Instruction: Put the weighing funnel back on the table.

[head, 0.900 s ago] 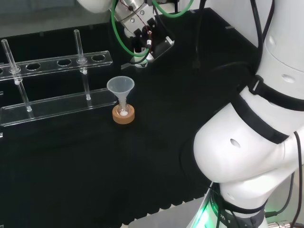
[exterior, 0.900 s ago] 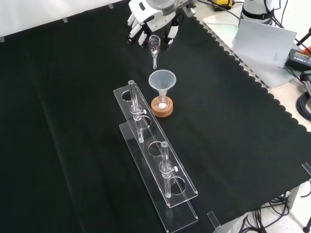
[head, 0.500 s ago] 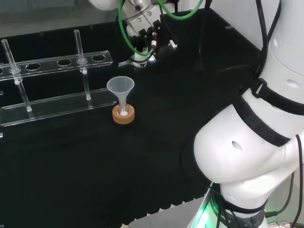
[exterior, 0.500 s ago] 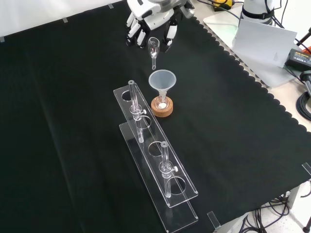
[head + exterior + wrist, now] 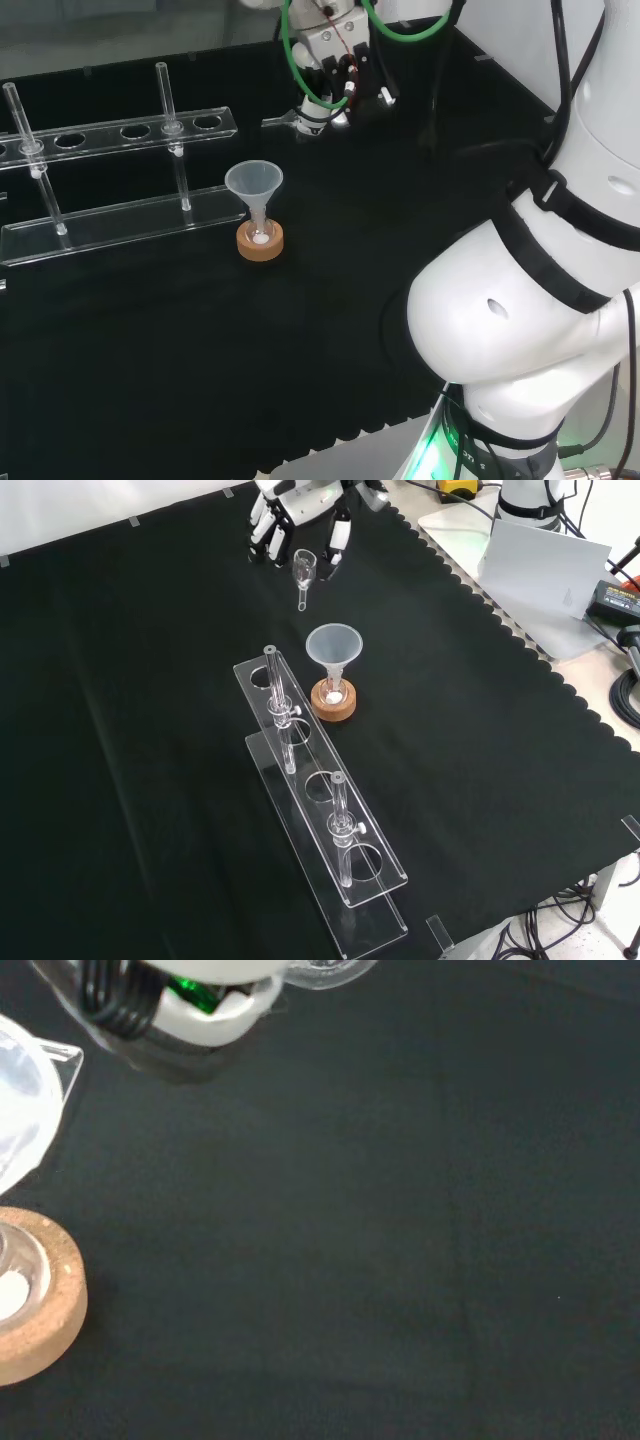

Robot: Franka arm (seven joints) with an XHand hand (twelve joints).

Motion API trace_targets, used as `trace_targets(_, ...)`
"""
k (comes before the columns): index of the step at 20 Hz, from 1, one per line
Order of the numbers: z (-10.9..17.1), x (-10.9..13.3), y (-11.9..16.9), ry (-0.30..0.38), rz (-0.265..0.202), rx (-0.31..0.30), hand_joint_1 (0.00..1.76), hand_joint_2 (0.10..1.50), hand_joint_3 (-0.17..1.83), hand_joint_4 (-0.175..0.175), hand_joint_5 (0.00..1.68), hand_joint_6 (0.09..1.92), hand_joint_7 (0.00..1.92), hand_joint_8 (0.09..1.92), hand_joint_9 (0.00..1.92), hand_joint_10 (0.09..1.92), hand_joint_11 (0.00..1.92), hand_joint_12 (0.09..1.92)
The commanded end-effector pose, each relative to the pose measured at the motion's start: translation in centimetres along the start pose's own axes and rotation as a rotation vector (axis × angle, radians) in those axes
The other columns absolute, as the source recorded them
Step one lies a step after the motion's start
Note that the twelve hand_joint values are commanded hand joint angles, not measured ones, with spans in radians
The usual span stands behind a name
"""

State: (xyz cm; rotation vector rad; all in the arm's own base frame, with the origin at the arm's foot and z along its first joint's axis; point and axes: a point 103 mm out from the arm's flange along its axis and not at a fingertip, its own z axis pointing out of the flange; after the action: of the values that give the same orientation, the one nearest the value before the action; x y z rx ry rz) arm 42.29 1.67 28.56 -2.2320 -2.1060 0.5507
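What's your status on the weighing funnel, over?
Robot hand shut on small clear weighing funnel, stem sideways, not yet laid down. Large clear cone funnel on cork ring stands apart.

Front view, clock set on hand, which holds weighing funnel:
- 7 to 9 o'clock: we see bare black cloth, wide passage.
- 3 to 4 o'clock: more bare cloth, out to scalloped edge.
- 6 o'clock: funnel on cork ring in way, apart from hand, strip of cloth between.
- Beyond it, still 6 o'clock: clear test tube rack with upright tubes.
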Motion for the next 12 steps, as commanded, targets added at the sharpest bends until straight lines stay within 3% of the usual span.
trace_targets(1,1.2,-2.2,1.1,0.116,0.019,-0.014,1.08,0.71,0.67,0.175,1.15,0.90,0.54,0.64,0.94,0.36,0.80,1.09)
trace_targets(12,3.7,-4.4,4.7,0.143,0.027,0.021,1.08,0.71,0.67,0.175,1.15,0.90,0.54,0.64,0.94,0.36,0.81,1.09)
